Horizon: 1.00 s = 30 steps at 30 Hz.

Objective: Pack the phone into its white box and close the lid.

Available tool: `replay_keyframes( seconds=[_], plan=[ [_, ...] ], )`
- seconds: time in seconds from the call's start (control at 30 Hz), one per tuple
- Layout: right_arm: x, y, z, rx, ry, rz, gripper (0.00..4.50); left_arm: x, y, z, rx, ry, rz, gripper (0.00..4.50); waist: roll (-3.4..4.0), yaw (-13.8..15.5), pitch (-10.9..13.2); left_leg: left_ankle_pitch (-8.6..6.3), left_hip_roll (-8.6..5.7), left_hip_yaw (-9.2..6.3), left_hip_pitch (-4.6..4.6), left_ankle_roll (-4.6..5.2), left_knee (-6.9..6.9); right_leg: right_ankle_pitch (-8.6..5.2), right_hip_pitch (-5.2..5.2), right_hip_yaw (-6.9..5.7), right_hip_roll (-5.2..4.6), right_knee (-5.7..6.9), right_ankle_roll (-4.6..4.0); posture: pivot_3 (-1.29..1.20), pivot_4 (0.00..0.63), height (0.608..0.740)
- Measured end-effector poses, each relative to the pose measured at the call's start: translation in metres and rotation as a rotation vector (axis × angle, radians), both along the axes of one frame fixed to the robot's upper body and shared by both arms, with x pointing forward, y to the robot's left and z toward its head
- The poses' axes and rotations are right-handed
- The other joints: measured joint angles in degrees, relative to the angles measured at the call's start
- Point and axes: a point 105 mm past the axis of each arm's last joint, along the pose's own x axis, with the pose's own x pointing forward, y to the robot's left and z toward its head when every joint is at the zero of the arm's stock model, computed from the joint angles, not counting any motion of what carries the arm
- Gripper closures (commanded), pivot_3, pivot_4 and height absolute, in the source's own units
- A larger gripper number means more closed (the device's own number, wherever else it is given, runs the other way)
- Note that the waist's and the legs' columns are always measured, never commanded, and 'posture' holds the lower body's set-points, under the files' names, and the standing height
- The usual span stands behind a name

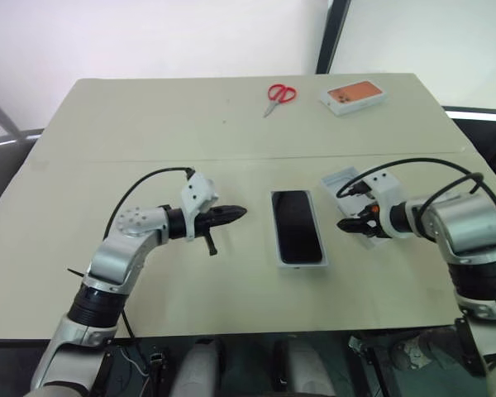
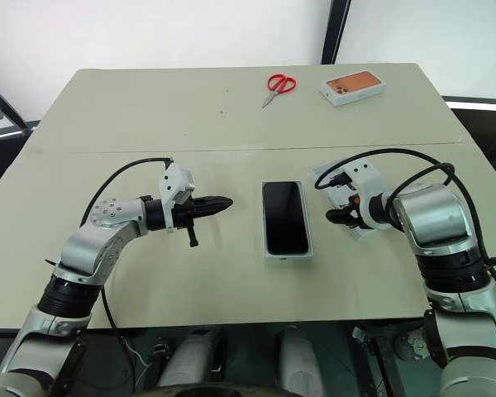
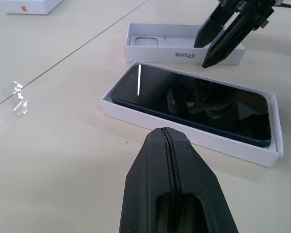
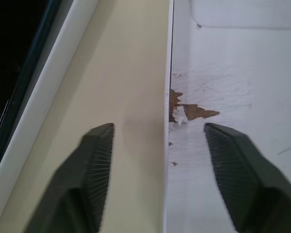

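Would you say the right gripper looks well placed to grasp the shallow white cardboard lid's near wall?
Probably yes: the right gripper is open and straddles the wall of the shallow white cardboard lid, nothing between.

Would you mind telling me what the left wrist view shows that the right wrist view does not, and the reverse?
Left wrist view alone: the whole phone lying in the white box, the shut left gripper and an orange-topped box.

Right wrist view alone: a torn brown patch inside the lid.

Both: the open right gripper straddling the lid's near wall, with the table beneath.
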Motion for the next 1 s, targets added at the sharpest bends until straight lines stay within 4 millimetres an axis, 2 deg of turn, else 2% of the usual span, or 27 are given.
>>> replay_keyframes(
  seconds=[0.13,0.27,0.33,0.43,0.5,0.57,0.67,0.73,0.8,1.0],
  plan=[
    [0.001,0.001,-0.001,0.021,0.021,-0.046,4.45,-0.003,-0.001,-0.009,-0.016,0.030,0.011,4.50,0.00,-0.09,0.00,0.00,0.02,0.00,0.01,0.00,0.00,0.00,-0.01,0.00,0.05,0.03,0.00,0.00,0.150,0.740],
    [0.004,0.003,0.003,0.059,0.023,-0.078,4.45,-0.003,-0.004,-0.009,-0.030,0.028,0.019,4.50,0.00,-0.13,0.00,0.00,0.01,0.01,0.01,0.00,0.00,0.00,-0.02,0.00,0.05,0.04,0.00,0.00,0.150,0.740],
    [0.009,0.002,0.013,0.118,0.001,-0.100,4.45,-0.002,-0.002,-0.009,-0.032,0.029,0.029,4.50,0.01,-0.16,0.00,0.00,0.01,0.02,0.01,0.00,-0.01,0.00,-0.03,0.00,0.05,0.05,0.00,0.00,0.150,0.740],
    [0.019,0.005,0.044,0.255,-0.079,-0.096,4.45,-0.001,0.001,-0.011,-0.033,0.033,0.049,4.50,0.03,-0.22,0.01,0.00,0.02,0.04,0.01,0.00,-0.03,0.00,-0.07,0.02,0.05,0.06,0.00,0.00,0.150,0.740],
    [0.021,0.019,0.074,0.454,-0.128,-0.018,4.45,0.002,0.008,-0.014,-0.036,0.047,0.084,4.50,0.03,-0.24,0.01,0.00,0.06,0.04,0.02,0.00,-0.06,0.00,-0.07,0.01,0.07,0.07,0.00,0.00,0.150,0.740],
    [0.015,0.034,0.096,0.590,-0.147,0.082,4.45,0.007,0.016,-0.016,-0.042,0.056,0.129,4.50,0.03,-0.19,0.01,0.00,0.08,0.02,0.01,0.00,-0.07,0.00,-0.06,0.00,0.09,0.06,0.00,0.00,0.150,0.740],
    [0.002,0.053,0.108,0.717,-0.117,0.195,4.45,0.015,0.029,-0.017,-0.054,0.063,0.195,4.50,0.02,-0.09,0.01,0.00,0.08,0.05,-0.01,0.02,-0.04,0.00,-0.04,0.01,0.06,0.04,0.00,0.00,0.150,0.740],
    [-0.014,0.077,0.106,0.813,-0.080,0.294,4.45,0.025,0.040,-0.017,-0.075,0.070,0.265,4.50,-0.01,-0.15,0.01,-0.01,0.12,0.02,0.00,0.04,-0.01,0.00,0.00,-0.02,0.06,0.05,0.00,0.00,0.150,0.740],
    [-0.028,0.102,0.094,0.924,-0.021,0.316,4.45,0.033,0.048,-0.014,-0.086,0.058,0.311,4.50,-0.05,-0.27,0.02,-0.02,0.14,0.03,-0.04,0.07,0.01,0.00,0.02,-0.08,0.07,0.04,0.00,0.00,0.150,0.740],
    [-0.049,0.162,0.054,1.137,0.077,0.155,4.45,0.039,0.049,-0.010,-0.093,0.044,0.329,4.50,0.00,-0.50,0.03,-0.02,0.13,0.04,-0.07,0.07,0.02,0.00,-0.14,0.02,0.10,0.16,0.02,0.00,0.150,0.740]
  ],
)
